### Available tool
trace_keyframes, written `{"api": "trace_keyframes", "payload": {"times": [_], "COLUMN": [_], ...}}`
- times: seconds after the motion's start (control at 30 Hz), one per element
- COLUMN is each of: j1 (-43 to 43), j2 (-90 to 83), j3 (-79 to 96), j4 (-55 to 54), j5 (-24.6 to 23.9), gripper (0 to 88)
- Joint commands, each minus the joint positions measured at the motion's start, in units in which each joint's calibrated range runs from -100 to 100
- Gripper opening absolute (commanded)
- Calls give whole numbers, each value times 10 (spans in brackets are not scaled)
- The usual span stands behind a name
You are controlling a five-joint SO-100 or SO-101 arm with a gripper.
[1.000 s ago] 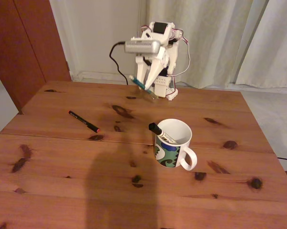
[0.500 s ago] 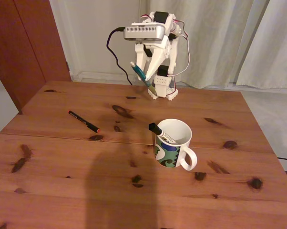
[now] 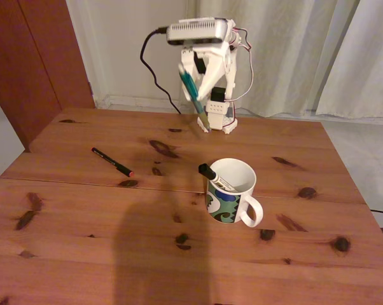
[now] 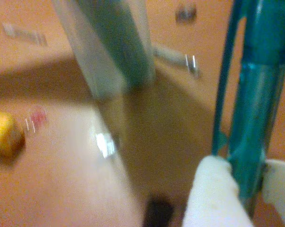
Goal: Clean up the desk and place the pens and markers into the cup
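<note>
Fixed view: arm stands at the far edge of the desk (image 3: 179, 216), raised high, with the gripper (image 3: 196, 105) well above the wood and behind the cup (image 3: 231, 190). Gripper is closed on the teal-green pen (image 3: 189, 86), which hangs slanted, upper end toward the left of the view, lower end pointing down near the arm's base. Cup sits mid-desk, upright, handle toward the near right. White marker (image 3: 215, 176) is already inside it, leaning against the left rim with its black end sticking out. Black pen with red tip (image 3: 112, 161) lies flat on the desk, well to the left of the cup, apart from everything else. Wrist view: blurred, but the teal-green pen (image 4: 256, 104) runs up the right side, pinched between two white fingers (image 4: 211, 194) at the bottom edge, jaws nearly together with only the barrel between them. Desk surface shows as orange-brown blur behind. Progress, as a judgement: one of three items is in the cup, one is in the grip and lifted but not yet over the cup, one is untouched. Remaining work looks like carrying the teal-green pen forward over the cup's mouth, releasing it, then collecting the black pen.
</note>
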Motion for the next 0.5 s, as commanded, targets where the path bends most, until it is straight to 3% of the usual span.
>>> {"api": "trace_keyframes", "payload": {"times": [0.0, 0.13, 0.27, 0.47], "j1": [-7, -10, -13, -19], "j2": [0, 0, 1, 0], "j3": [13, 46, 77, 117], "j4": [-54, -78, -104, -144], "j5": [3, 12, 52, 56], "gripper": [12, 12, 12, 8]}}
